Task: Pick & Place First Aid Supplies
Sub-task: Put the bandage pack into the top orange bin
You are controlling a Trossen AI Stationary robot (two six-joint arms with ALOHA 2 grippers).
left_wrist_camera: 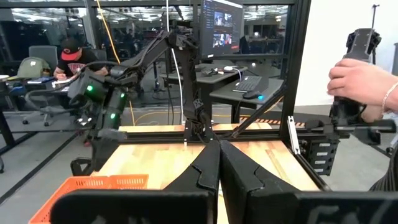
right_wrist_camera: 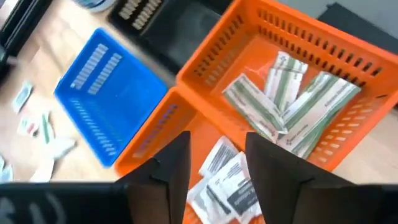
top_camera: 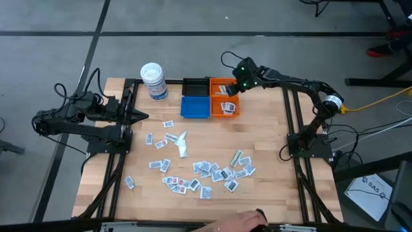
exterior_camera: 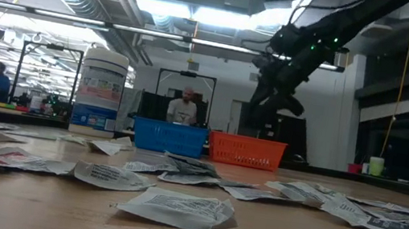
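Observation:
The first aid supplies [top_camera: 206, 171] are small flat white sachets, most of them lying loose on the wooden table's near half. More sachets lie in two orange bins [top_camera: 224, 103]: green-striped ones [right_wrist_camera: 292, 106] in one, white and black ones [right_wrist_camera: 227, 183] in the other. My right gripper [right_wrist_camera: 219, 152] hangs open above the orange bins [right_wrist_camera: 205, 68], tilted downward, with nothing between its fingers. It also shows high over the bins in the low view [exterior_camera: 271, 100]. My left gripper [top_camera: 143, 116] waits shut and level at the table's left side.
A blue bin [top_camera: 195, 107] and a black bin [top_camera: 195, 87] stand left of the orange ones. A white lidded tub [top_camera: 154, 80] stands at the far left. A person's hand [top_camera: 248, 222] shows at the table's near edge.

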